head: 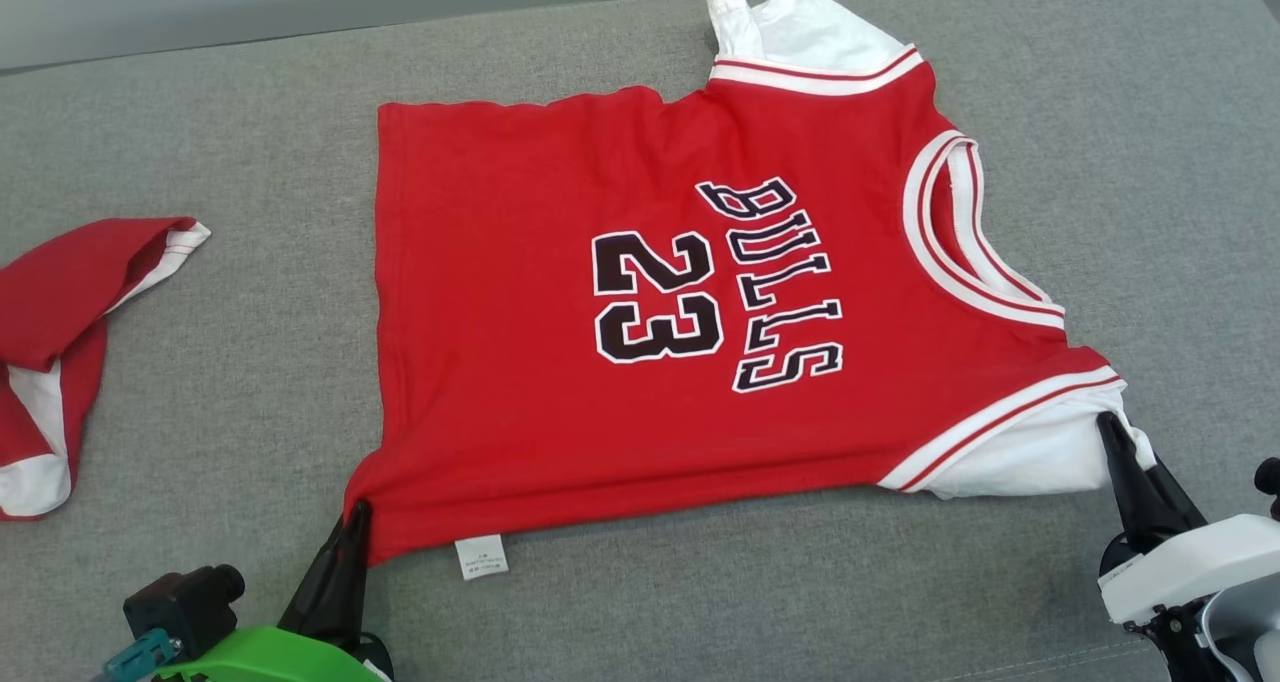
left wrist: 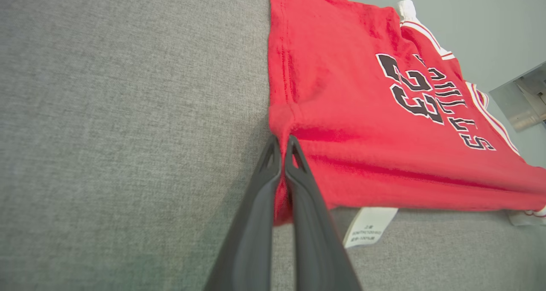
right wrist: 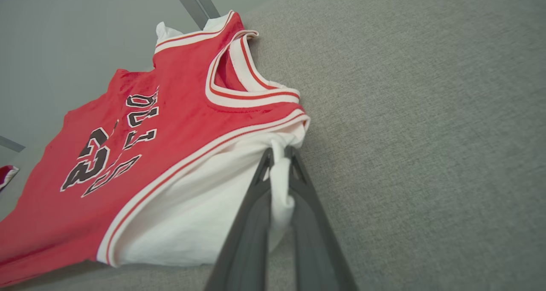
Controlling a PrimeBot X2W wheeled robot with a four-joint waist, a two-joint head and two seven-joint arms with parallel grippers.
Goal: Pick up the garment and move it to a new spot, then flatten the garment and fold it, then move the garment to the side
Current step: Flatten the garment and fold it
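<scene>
**On the grey fabric-covered tabletop (head: 250,162): two near corners gripped**

Nearest me, the left gripper (head: 357,512) has its jaws pressed shut on the near hem corner of the red sleeveless basketball jersey (head: 520,392), which has white trim and black "23 BULLS" lettering. A small white care label (head: 481,556) pokes out just beside that grip. The right gripper (head: 1108,424) has its jaws closed on the white sleeve cloth under the near armhole trim.

Between them the jersey lies spread on the tabletop, front up, neck towards the robot's right.

I'd judge it light, limp and a little stretchy. It will likely sag and crease between grips, so hems and corners, where the cloth is doubled, look the soundest holds.

Off to the left, well apart, lies a crumpled red-and-white cloth (head: 60,312). At the far edge the jersey's other white sleeve is bunched.
</scene>
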